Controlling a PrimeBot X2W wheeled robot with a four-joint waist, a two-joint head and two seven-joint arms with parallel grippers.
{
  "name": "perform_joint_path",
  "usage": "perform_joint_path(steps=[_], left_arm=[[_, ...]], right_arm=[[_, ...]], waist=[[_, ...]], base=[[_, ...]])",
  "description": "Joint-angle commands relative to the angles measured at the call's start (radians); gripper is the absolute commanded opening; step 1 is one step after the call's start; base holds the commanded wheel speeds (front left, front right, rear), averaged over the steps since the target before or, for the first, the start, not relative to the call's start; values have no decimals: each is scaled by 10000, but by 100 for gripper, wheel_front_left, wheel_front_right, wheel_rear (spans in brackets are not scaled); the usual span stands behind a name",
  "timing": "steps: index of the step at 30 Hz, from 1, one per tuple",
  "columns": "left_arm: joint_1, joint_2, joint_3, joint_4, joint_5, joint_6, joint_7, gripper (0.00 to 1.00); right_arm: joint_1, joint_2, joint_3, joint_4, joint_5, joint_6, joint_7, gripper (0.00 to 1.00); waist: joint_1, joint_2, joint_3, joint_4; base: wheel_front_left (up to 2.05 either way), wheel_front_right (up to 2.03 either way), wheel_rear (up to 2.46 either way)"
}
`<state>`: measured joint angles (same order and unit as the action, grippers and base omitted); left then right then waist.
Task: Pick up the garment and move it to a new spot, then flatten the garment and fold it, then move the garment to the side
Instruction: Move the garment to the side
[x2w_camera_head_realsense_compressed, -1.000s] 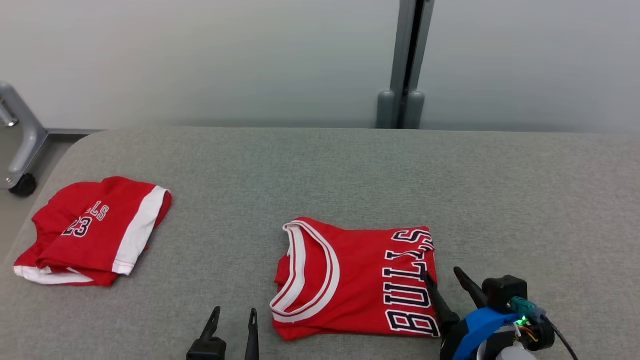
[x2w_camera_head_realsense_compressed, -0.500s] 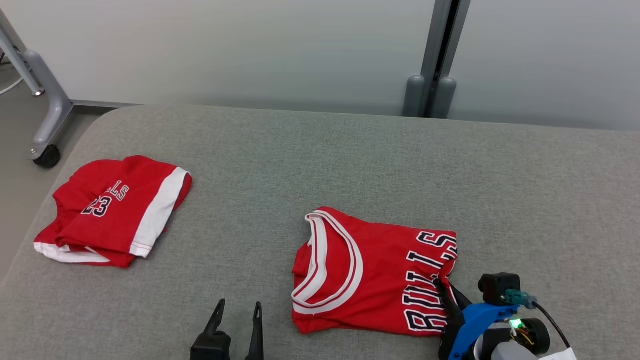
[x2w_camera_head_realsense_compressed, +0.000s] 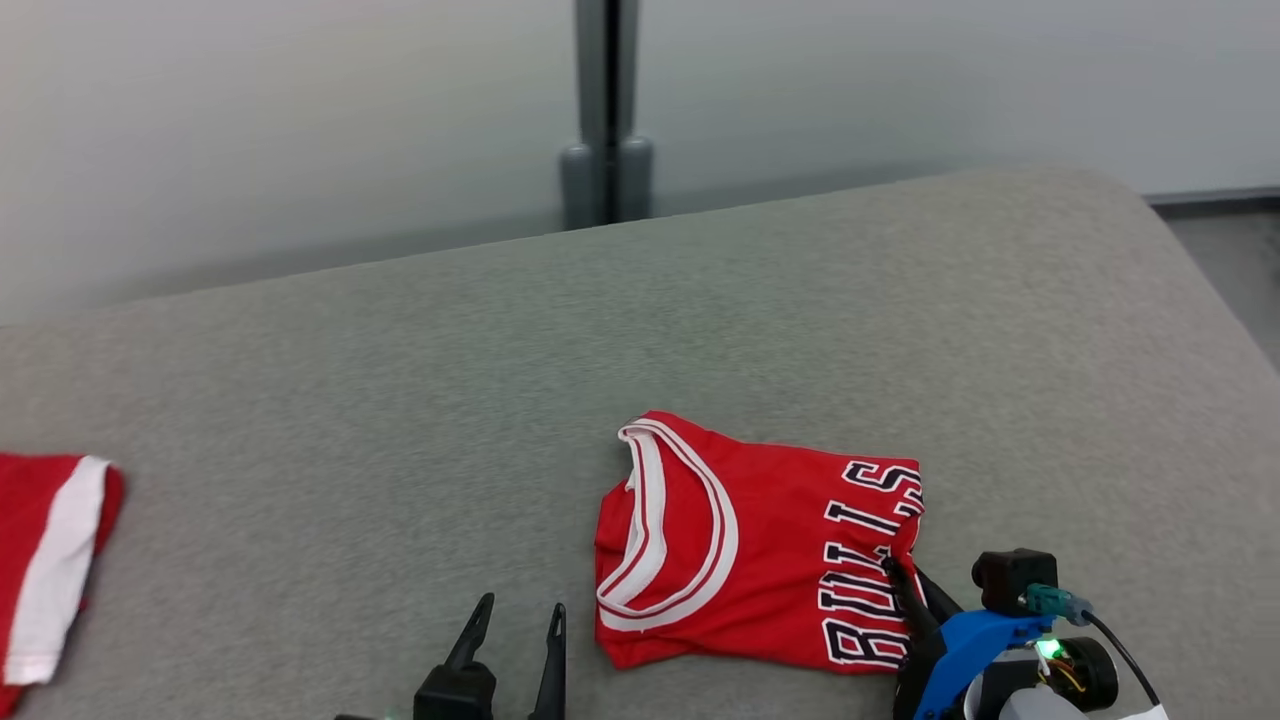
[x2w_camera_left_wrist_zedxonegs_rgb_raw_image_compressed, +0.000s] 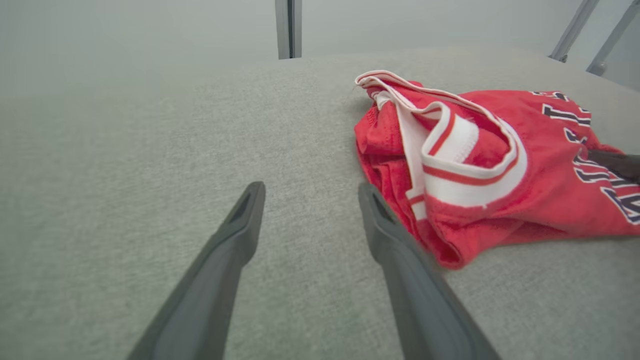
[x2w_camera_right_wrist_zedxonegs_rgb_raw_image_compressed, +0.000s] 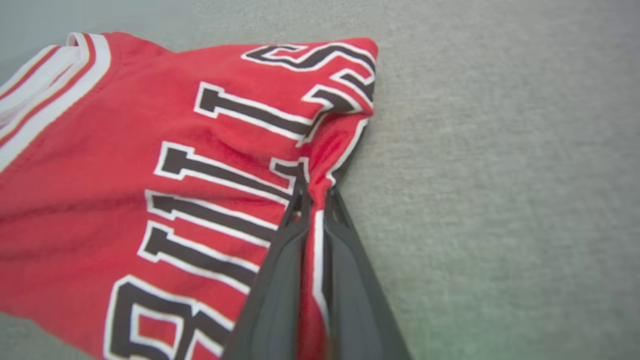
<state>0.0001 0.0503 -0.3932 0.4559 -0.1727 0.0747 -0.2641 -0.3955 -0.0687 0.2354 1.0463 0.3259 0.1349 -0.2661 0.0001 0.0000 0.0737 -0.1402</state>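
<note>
- The grey padded surface (x2w_camera_head_realsense_compressed: 400, 350) carries everything and extends well beyond the jersey on every side.
- The red jersey (x2w_camera_head_realsense_compressed: 740, 540) lies folded near the surface's front edge. Its white-trimmed neckline is on its left side and dark "BULLS" lettering runs along its right side.
- A second red garment (x2w_camera_head_realsense_compressed: 50, 560) with a white band lies well to the left of the jersey, cut off by the picture's edge.
- A grey post (x2w_camera_head_realsense_compressed: 605, 110) stands behind the surface, beyond the jersey.
- The right tool (x2w_camera_head_realsense_compressed: 903, 570) is clenched on the jersey's right edge, with a ridge of lettered cloth pinched between its fingers.
- The left tool (x2w_camera_head_realsense_compressed: 522, 603) is released, its fingers spread, just left of the jersey's neckline and apart from the cloth.
</note>
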Motion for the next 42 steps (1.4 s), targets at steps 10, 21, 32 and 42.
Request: perform_joint_path(steps=[10,21,32,42], left_arm=[[-710,5,-588,-103,-195,90,0,100],[-887,9,-843,100,-170,63,0,100],[-1322,8,-802,210,471,-47,0,100],[-1824,104,-526,180,1147,-297,0,100]], right_arm=[[395,-82,348,-425,206,-51,24,0],[-88,-474,476,-712,520,-45,22,0],[-3123,-1553,215,797,-155,-44,31,0],[-5373,-3413,-2073,2249,-1598,-45,6,0]], waist=[[-1,0,-215,-2750],[-1,0,9,-2859],[-1,0,1111,-1644],[-1,0,2060,-804]], base=[[0,0,0],[0,0,0],[0,0,0],[0,0,0]])
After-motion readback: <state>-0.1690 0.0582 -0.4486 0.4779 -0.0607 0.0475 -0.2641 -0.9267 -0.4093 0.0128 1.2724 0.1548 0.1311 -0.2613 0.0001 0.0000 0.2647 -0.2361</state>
